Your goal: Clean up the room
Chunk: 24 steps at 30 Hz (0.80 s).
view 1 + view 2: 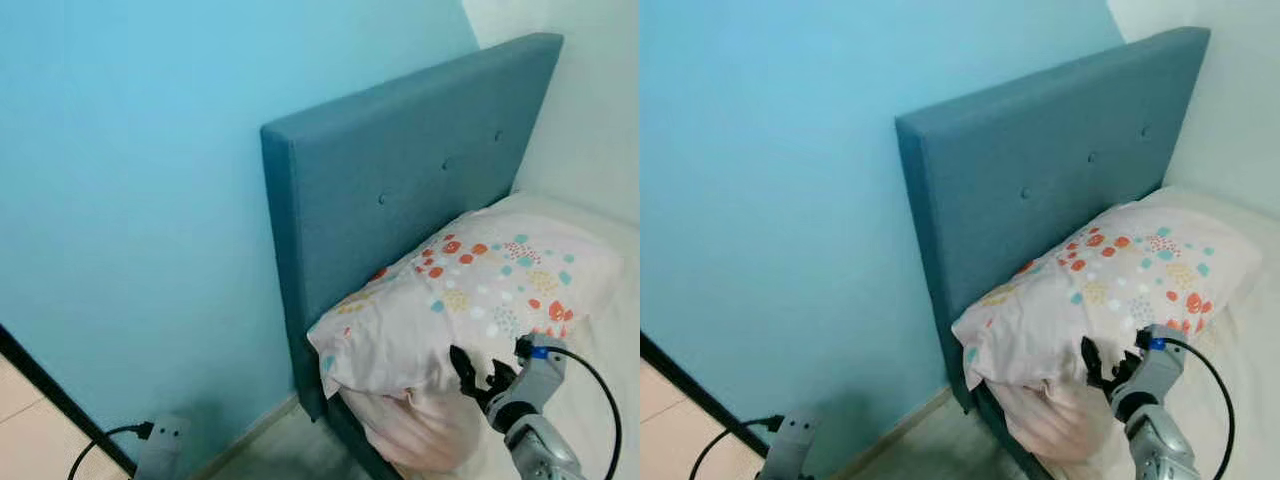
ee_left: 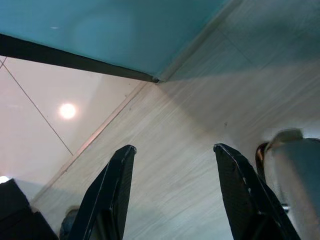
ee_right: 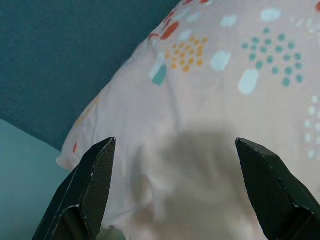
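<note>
A pale pink pillow (image 1: 470,295) with coloured dots lies at the head of the bed, against the blue padded headboard (image 1: 400,170). A plainer pink pillow (image 1: 425,425) bulges out beneath it at the bed's corner. My right gripper (image 1: 478,372) hovers just in front of the dotted pillow's near edge. In the right wrist view the right gripper (image 3: 175,145) is open, the pillow (image 3: 225,100) close ahead between its fingers and nothing held. My left gripper (image 2: 175,148) hangs open above the wooden floor (image 2: 210,115).
A light blue wall (image 1: 130,200) runs left of the headboard, with a white wall (image 1: 600,120) on the right. My grey left wrist (image 1: 160,445) with a black cable is held above the floor near the wall's foot. The white mattress (image 1: 610,350) stretches to the right.
</note>
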Tool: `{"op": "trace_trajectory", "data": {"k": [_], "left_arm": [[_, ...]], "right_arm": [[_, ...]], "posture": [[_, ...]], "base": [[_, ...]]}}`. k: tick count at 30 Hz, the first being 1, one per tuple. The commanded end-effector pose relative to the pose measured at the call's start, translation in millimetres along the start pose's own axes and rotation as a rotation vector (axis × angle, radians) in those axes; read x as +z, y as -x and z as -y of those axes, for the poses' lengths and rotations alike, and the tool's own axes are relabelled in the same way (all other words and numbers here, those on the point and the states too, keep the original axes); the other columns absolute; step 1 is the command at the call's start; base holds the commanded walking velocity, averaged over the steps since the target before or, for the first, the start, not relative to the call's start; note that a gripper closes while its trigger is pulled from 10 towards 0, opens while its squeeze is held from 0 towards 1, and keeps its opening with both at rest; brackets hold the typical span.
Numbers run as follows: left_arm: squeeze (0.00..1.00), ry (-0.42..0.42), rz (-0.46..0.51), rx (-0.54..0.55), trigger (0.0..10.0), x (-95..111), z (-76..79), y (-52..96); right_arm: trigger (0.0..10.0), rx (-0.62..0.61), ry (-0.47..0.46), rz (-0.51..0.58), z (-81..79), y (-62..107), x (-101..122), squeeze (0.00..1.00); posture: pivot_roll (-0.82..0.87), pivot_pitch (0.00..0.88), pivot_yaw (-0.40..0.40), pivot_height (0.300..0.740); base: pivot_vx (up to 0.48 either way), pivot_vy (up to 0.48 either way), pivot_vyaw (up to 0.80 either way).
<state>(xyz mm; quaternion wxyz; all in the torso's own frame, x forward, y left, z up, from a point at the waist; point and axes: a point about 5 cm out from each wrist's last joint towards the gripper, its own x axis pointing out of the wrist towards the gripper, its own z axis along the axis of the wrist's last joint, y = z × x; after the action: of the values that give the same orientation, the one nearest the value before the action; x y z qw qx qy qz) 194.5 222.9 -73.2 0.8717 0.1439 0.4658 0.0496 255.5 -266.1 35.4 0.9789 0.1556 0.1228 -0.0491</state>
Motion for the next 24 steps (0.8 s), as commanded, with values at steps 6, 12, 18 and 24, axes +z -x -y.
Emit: {"op": "trace_trajectory", "data": {"k": [6, 12, 18, 24], "left_arm": [[0.00, -0.006, -0.070, -0.009, 10.0, -15.4, 4.0, 1.9], [0.00, -0.016, -0.064, -0.015, 10.0, -14.2, 7.0, 2.0], [0.00, -0.027, -0.063, -0.022, 10.0, -14.1, 8.2, 2.0], [0.00, -0.039, -0.063, -0.027, 10.0, -13.7, 8.1, 1.9]], "right_arm": [[10.0, -0.118, 0.027, -0.120, 19.8, 12.0, -31.5, 0.00], [10.0, -0.319, 0.101, -0.395, 41.6, 37.0, -81.9, 0.00], [10.0, -0.372, 0.106, -0.562, 43.4, 63.4, -117.9, 0.00], [10.0, -0.408, 0.097, -0.708, 41.6, 92.3, -149.1, 0.00]], "posture": [[-0.05, 0.000, 0.023, 0.716], [-0.05, 0.000, 0.020, 0.716], [-0.05, 0.000, 0.028, 0.716], [-0.05, 0.000, 0.030, 0.716]], "base": [[-0.240, 0.000, 0.00], [-0.480, 0.000, 0.00], [-0.480, 0.000, 0.00], [-0.480, 0.000, 0.00]]}}
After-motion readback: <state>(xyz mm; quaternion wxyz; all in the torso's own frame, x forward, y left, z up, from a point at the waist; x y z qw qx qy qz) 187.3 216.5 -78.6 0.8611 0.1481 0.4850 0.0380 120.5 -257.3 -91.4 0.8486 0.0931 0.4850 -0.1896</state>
